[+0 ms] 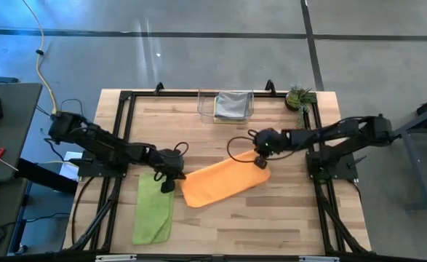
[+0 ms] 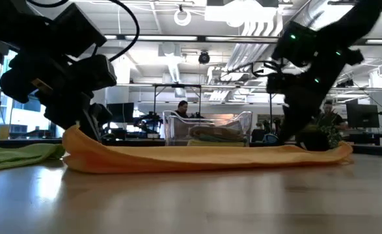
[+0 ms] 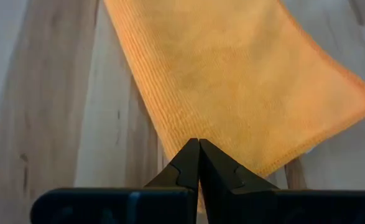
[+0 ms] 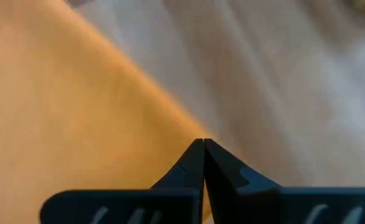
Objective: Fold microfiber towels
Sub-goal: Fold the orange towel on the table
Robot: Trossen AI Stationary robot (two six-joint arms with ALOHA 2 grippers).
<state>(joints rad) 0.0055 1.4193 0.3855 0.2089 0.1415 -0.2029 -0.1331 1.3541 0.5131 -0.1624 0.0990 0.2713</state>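
Grey towel [image 1: 232, 104] inside clear bin [image 1: 202, 109]; both hands [image 1: 167, 181] [image 1: 260, 161] clamped on orange towel [image 1: 220, 183].

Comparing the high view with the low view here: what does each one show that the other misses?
Only the high view shows the layout: the lime green towel folded lengthwise on the table's left side, and the left gripper and right gripper shut on opposite ends of the orange towel.

Only the low view shows the office room behind and a person beyond the clear bin, and that the orange towel's ends are raised slightly off the wood.

Both show the orange towel, the green towel, the bin with cloth inside, and the small plant.
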